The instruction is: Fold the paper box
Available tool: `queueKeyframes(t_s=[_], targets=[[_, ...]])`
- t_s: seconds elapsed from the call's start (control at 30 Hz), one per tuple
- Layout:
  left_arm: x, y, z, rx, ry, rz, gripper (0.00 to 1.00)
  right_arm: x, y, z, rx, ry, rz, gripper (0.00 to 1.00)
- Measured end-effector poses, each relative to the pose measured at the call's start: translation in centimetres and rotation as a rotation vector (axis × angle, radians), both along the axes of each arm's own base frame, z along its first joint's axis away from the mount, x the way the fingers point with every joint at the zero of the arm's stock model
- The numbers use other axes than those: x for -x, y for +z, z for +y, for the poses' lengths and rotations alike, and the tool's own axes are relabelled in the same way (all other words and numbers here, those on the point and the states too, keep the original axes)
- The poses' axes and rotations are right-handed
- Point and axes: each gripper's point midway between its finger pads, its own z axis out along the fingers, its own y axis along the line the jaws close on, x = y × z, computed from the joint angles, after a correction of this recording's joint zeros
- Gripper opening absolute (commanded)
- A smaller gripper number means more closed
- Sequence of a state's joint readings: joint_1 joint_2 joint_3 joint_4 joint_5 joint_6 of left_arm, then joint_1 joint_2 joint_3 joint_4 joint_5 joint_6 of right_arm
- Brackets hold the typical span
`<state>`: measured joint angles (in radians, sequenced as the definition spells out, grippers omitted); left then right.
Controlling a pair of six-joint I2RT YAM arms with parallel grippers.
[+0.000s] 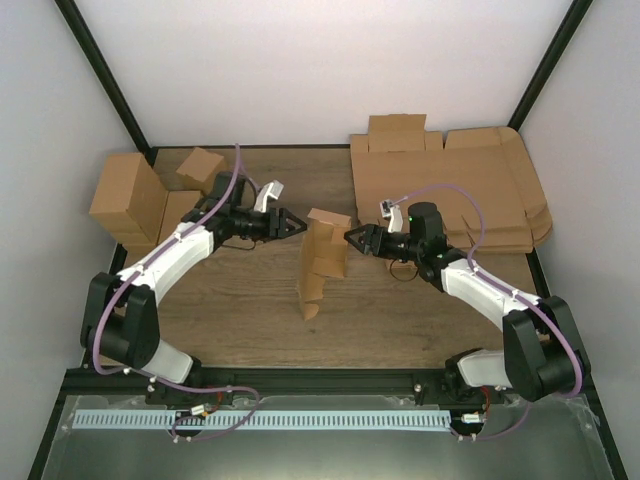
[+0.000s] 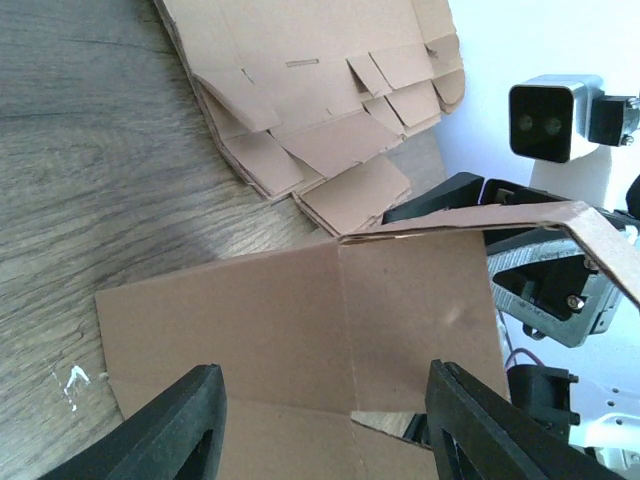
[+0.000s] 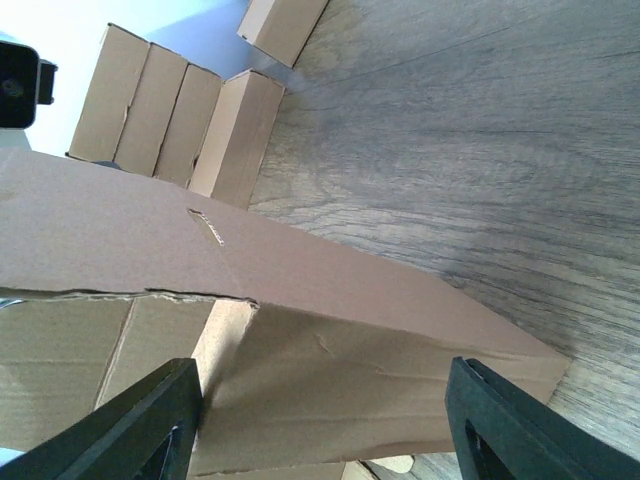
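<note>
The paper box (image 1: 322, 262) stands partly folded in the middle of the table, a brown cardboard piece with its panels upright and a flap bent over the top. My left gripper (image 1: 298, 226) is right at its upper left side and my right gripper (image 1: 349, 238) right at its right side. In the left wrist view a flat panel of the paper box (image 2: 300, 320) fills the space ahead of the left gripper (image 2: 325, 425), whose jaws stand wide apart. The right gripper (image 3: 320, 425) is open too, facing a creased flap of the paper box (image 3: 350, 350). Neither holds anything.
A thick pile of flat cardboard sheets (image 1: 440, 190) lies at the back right, also seen from the left wrist (image 2: 320, 110). Several finished brown boxes (image 1: 140, 200) stand at the back left and show in the right wrist view (image 3: 170, 120). Black frame posts run along both sides.
</note>
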<state>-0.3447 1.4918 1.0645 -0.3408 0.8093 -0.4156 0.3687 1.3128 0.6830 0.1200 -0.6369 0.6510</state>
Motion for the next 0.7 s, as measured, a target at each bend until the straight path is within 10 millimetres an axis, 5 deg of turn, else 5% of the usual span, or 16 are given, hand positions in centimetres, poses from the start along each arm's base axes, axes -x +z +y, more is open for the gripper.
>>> queueKeyframes(t_s=[0.7], targets=[[0.2,-1.8,-1.3,0.004,-0.044,0.042,0.51,0.3,0.0,0.1,0.002,0.019,-0.003,0.74]])
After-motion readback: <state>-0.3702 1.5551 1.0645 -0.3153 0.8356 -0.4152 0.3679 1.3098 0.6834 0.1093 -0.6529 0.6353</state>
